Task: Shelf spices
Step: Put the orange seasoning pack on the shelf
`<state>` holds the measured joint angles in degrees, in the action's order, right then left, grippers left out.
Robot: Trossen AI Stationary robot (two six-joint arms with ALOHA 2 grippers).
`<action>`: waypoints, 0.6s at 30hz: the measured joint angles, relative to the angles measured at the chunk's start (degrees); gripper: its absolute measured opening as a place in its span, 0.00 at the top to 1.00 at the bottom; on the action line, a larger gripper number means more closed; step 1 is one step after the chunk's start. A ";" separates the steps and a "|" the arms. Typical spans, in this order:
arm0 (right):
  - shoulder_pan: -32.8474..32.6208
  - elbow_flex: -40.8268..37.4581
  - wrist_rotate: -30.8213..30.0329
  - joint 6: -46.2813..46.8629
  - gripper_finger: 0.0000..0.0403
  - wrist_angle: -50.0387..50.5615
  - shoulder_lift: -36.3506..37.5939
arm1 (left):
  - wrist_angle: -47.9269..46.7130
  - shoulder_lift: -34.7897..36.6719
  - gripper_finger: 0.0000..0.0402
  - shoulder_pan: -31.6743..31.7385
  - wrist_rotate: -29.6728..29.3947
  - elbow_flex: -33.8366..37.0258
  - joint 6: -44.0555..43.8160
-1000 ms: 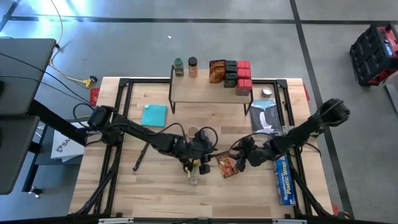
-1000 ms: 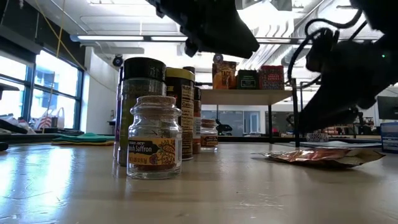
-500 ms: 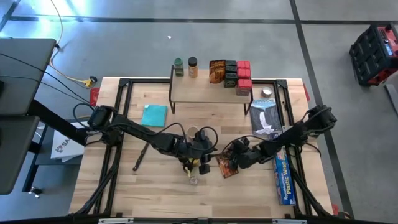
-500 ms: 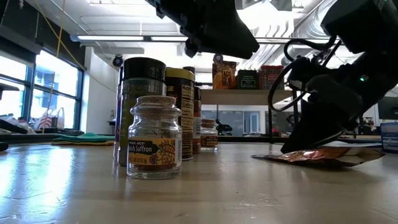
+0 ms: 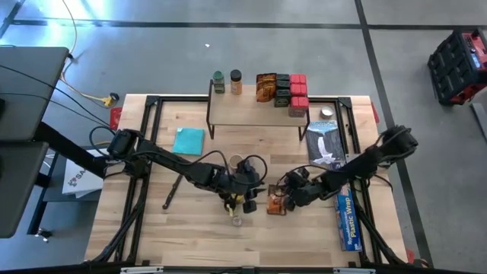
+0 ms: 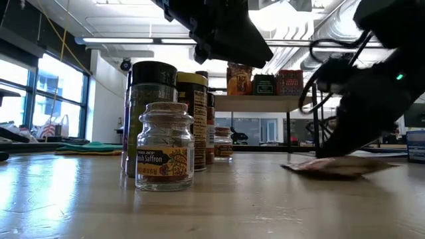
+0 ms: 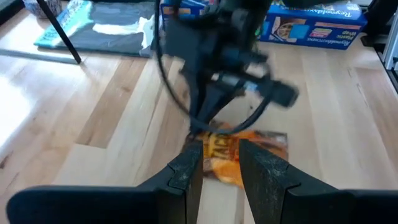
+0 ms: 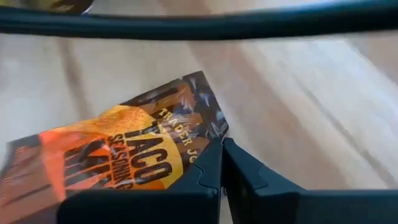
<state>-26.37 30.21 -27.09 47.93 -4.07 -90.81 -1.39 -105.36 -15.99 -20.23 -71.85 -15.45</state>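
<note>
The table [image 5: 167, 228] carries everything; I place the rest from the shelf [image 5: 251, 113] at its far edge. On the shelf stand two jars [image 5: 227, 82], a packet [image 5: 265, 87] and boxes [image 5: 292, 93]. Nearer me than the shelf, mid-table, a jar cluster [image 6: 174, 126] stands under my left gripper [image 5: 245, 190], jaws slightly apart, holding nothing I can see. Just beside the cluster lies the taco packet [image 8: 118, 155]; my right gripper [image 8: 221, 163] has its jaws pinched together on that packet's edge.
</note>
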 joint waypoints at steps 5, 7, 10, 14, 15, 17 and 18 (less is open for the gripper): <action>-2.47 0.06 -4.49 -1.25 1.00 1.45 8.46 | 0.17 0.00 0.75 0.00 0.04 0.00 -0.43; -3.77 0.05 -7.00 -3.11 1.00 1.67 11.70 | 0.79 0.00 0.75 0.00 0.07 0.00 0.09; -5.84 0.05 -10.32 -6.78 1.00 1.08 16.93 | 1.65 0.00 0.75 0.00 0.09 0.00 1.38; -9.07 0.05 -14.89 -14.04 1.00 -0.20 22.83 | 9.61 0.09 0.75 0.07 3.88 2.34 2.98; -9.91 0.07 -15.62 -15.77 1.00 -0.52 24.24 | 12.24 0.09 0.75 0.30 5.56 3.28 2.97; -11.40 0.07 -16.38 -18.34 1.00 -0.61 26.38 | 17.46 0.09 0.75 0.56 7.42 5.43 2.63; -12.10 0.07 -16.45 -19.35 1.00 -0.85 27.27 | 20.37 0.09 0.75 0.72 7.79 6.62 2.62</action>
<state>-38.46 30.28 -43.54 28.58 -4.91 -63.54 18.98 -105.27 -15.27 -12.44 -65.23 -12.83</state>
